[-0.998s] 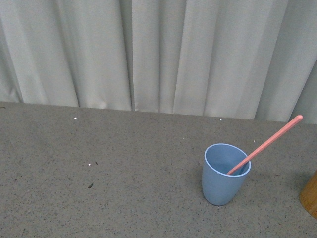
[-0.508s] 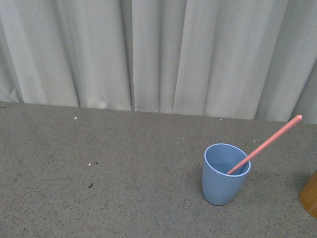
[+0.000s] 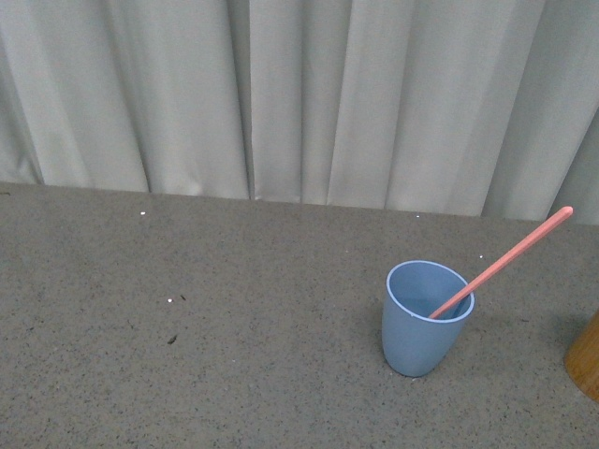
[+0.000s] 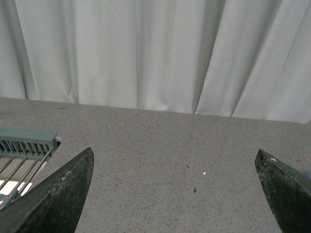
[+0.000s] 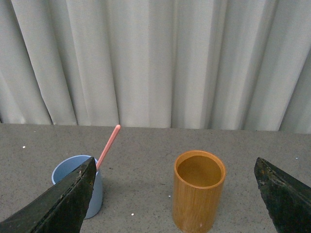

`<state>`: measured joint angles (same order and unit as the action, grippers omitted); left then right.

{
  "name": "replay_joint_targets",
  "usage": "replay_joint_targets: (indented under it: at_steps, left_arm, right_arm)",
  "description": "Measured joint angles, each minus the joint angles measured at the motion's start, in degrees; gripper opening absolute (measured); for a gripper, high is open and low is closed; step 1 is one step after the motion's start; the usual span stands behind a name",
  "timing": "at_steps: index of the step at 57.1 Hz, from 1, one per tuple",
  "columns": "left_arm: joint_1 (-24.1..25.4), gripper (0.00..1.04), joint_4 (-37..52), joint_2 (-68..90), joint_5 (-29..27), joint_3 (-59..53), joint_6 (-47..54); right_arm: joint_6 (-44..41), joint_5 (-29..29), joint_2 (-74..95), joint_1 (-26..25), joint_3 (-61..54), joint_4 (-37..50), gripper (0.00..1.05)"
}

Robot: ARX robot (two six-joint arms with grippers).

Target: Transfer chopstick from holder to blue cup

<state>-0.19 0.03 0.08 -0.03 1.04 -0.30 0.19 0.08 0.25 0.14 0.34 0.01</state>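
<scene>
- A single long, thin salmon-pink chopstick [image 3: 501, 262] stands slanted in the light blue, handleless plastic cup [image 3: 423, 323], its lower end inside and its shaft leaning on the rim, tip pointing toward the right edge of the table [image 3: 187, 281].
- The blue cup sits on the right half of the grey speckled table, nearer the front edge than the curtained back edge.
- The tan-orange wooden cylinder holder [image 5: 198, 191] stands just to the right of the cup, close to the table's right edge; seen from the right wrist, its inside looks empty.
- The left claw [image 4: 175, 194] is spread wide over bare table, gripping nothing; a pale green slatted rack [image 4: 24, 145] shows near it.
- The right claw [image 5: 175, 199] is likewise released, its dark fingers well apart and empty, facing cup and holder.
- To my eye the job looks about finished: no stick visibly remains in the holder, though only one chopstick shows in the cup.
</scene>
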Motion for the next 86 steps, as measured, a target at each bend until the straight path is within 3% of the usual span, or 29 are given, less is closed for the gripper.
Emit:
replay_joint_targets:
  at_steps: [86]
  left_arm:
    - [0.0,0.98,0.0,0.0,0.0,0.0,0.0]
  right_arm:
    - [0.0,0.0,0.0,0.0,0.0,0.0,0.95]
